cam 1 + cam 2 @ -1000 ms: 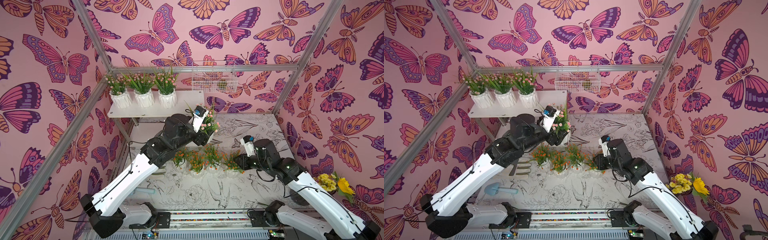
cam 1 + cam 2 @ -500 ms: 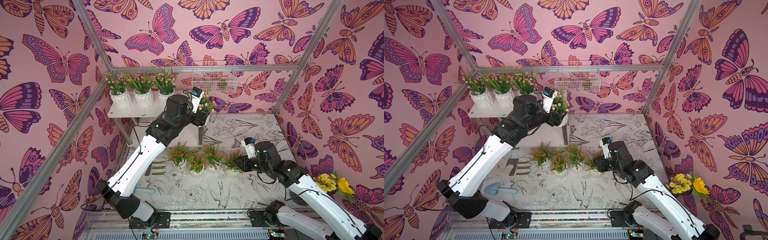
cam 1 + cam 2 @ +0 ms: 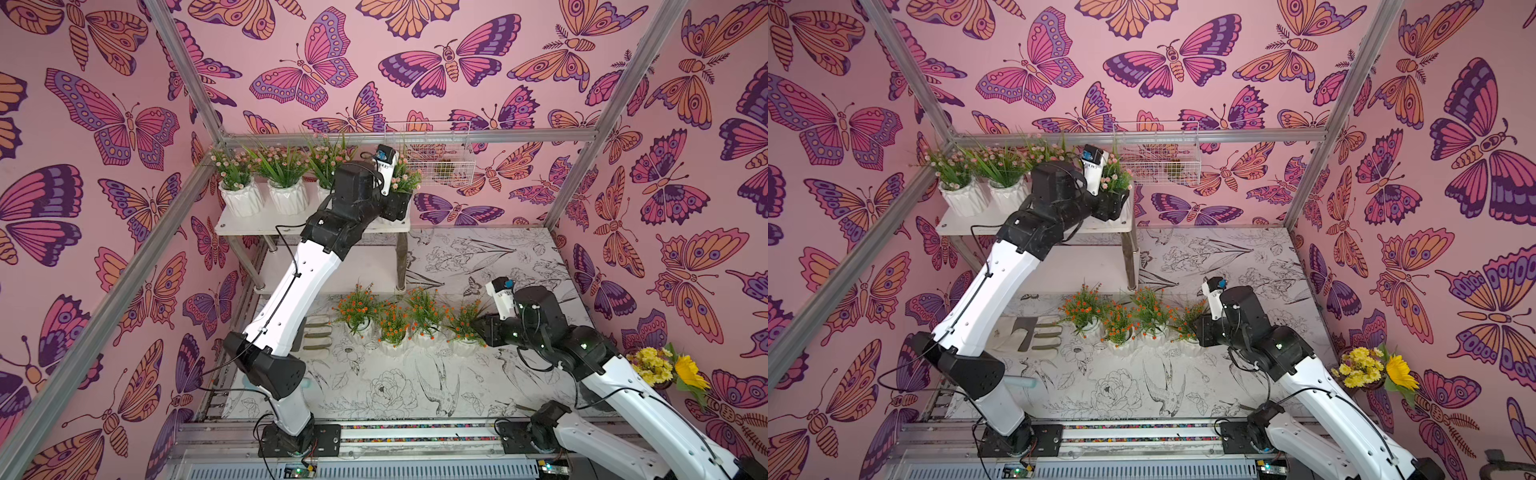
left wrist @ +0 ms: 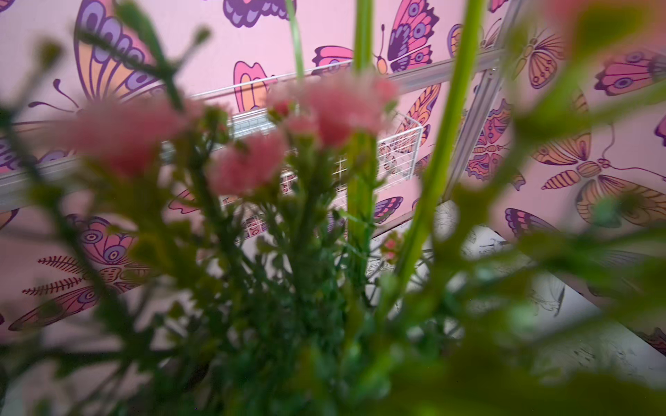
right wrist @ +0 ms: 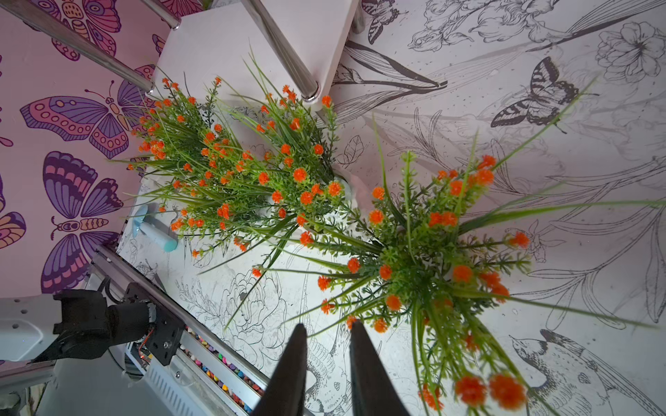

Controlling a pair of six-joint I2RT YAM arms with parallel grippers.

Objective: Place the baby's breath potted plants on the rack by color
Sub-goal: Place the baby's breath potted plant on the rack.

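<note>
text=none legible | labels=none legible | numbers=none legible | brands=none legible

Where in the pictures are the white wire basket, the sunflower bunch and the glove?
white wire basket (image 3: 461, 158), in a top view, front mesh wall
sunflower bunch (image 3: 689, 366), in a top view, large sunflower head
glove (image 3: 1012, 340), in a top view, white part

Both top views look down from high above the near edge, sharing the worktop (image 3: 415, 395) and far-left rack (image 3: 246, 225). The left wrist view, buried in a pink-bloomed plant (image 4: 252, 169), faces the far wire basket (image 4: 400, 151). The right wrist view looks closely down on orange-bloomed plants (image 5: 414, 259).
</note>
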